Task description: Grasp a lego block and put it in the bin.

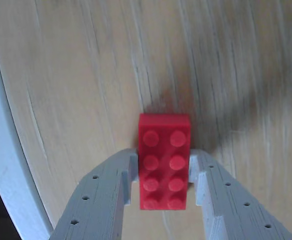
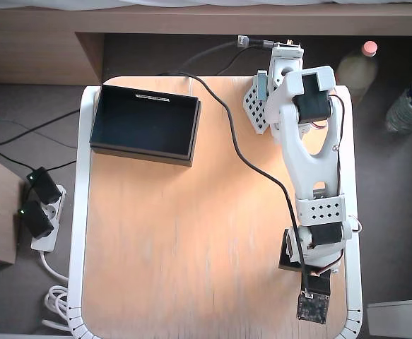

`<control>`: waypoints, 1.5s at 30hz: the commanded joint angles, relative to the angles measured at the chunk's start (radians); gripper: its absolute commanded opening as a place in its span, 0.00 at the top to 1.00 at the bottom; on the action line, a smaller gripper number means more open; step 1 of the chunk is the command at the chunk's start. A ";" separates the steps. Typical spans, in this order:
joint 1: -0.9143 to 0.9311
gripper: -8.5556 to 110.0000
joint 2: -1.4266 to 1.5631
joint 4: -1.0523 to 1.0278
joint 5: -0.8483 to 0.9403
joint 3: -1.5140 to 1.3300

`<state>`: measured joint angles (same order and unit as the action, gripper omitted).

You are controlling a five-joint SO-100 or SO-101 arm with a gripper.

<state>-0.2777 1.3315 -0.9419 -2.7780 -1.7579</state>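
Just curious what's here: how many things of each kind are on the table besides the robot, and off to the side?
Brick: 1
Bin: 1
Bottles: 2, on the floor
Power strip: 1, on the floor
Total: 5

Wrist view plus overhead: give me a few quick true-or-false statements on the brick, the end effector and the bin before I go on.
1. The lego block sits between the two fingers of the end effector in the wrist view. True.
2. The brick is blue. False: it is bright red.
3. The bin already holds the brick. False: in the overhead view the bin looks empty.
4. In the overhead view the bin stands near the table's upper left corner, the arm along the right side. True.
5. The brick lies studs down. False: its studs face the wrist camera.
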 commanded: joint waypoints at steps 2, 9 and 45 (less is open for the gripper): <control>-0.017 0.93 0.017 0.018 0.003 0.123; 0.008 0.93 0.060 -0.011 0.017 0.123; 0.779 0.93 0.588 -0.492 -0.132 0.126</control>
<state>0.4126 1.7932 -1.3775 -2.8900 -1.7579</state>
